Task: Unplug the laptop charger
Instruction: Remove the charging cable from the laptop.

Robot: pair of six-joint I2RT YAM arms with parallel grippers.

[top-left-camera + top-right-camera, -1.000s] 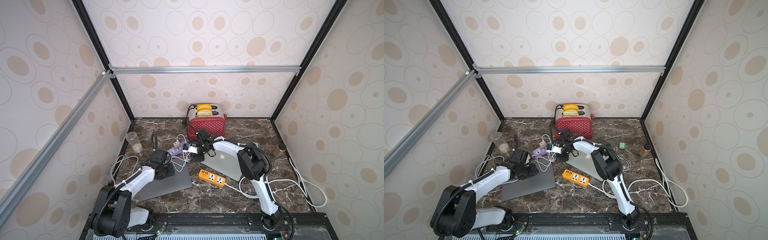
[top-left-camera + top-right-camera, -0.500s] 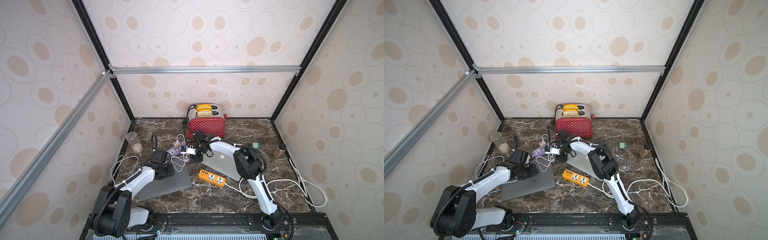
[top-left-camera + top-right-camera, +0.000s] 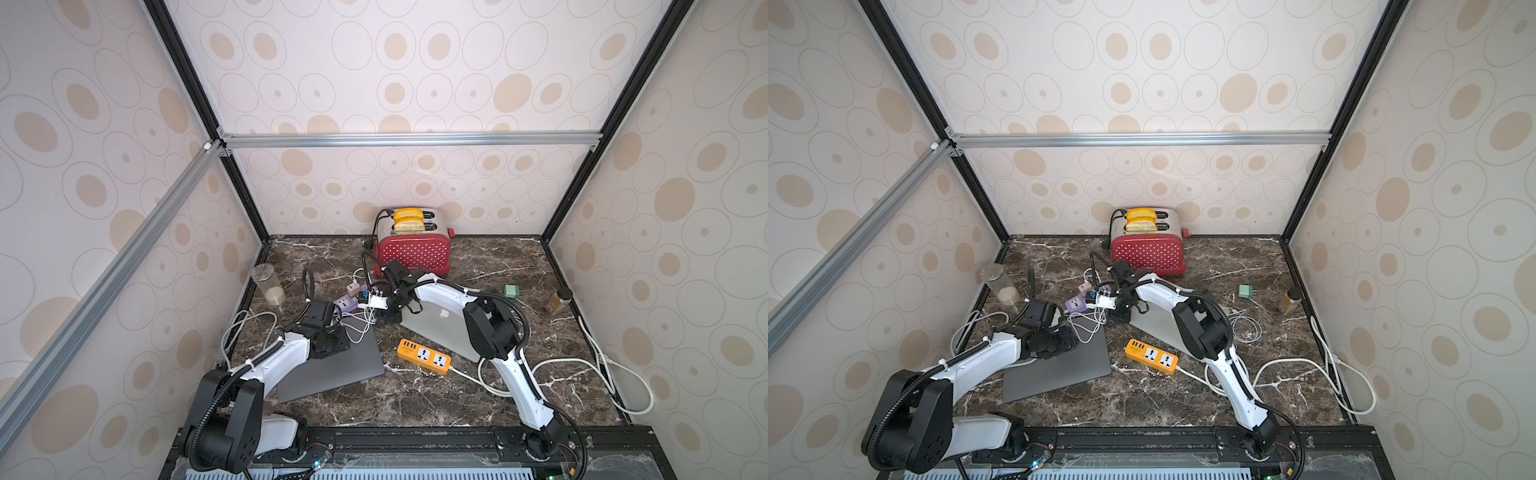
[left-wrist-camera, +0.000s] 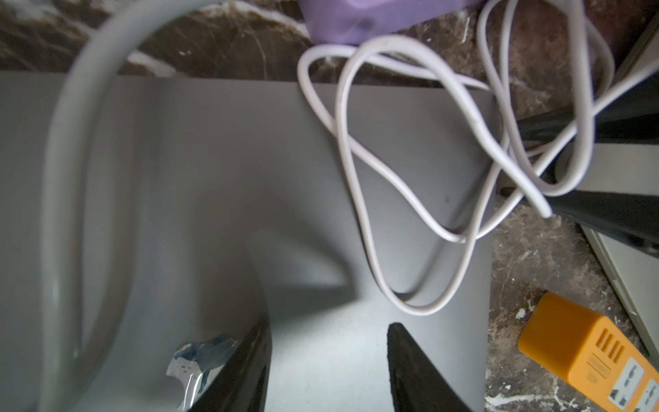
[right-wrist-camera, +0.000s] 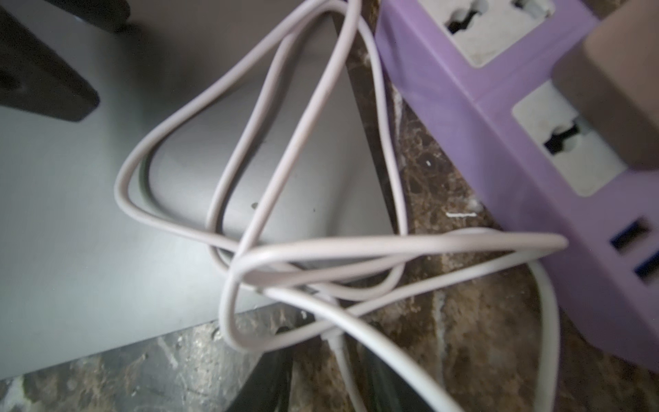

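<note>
Okay, my right gripper [image 5: 321, 351] sits low over the white charger cable [image 5: 392, 246]. Its two fingers stand close on each side of one strand, with a small gap between them. I cannot tell if they pinch it yet.

The cable lies in loose loops over the corner of the dark grey laptop [image 4: 178, 178]. One loop reaches the side of the purple power strip [image 5: 499, 94]. The cable's plug end is hidden from me.

My left gripper [image 4: 328, 330] is spread apart and grabs nothing. Its tips hover just above that laptop's lid.

I think the good way is to grab right at the plug end, not the soft loops, and then pull straight out, slowly. The left gripper should press down so the laptop does not slide. The silver laptop [image 3: 436, 332] lies just beside, so I must not bump it.
</note>
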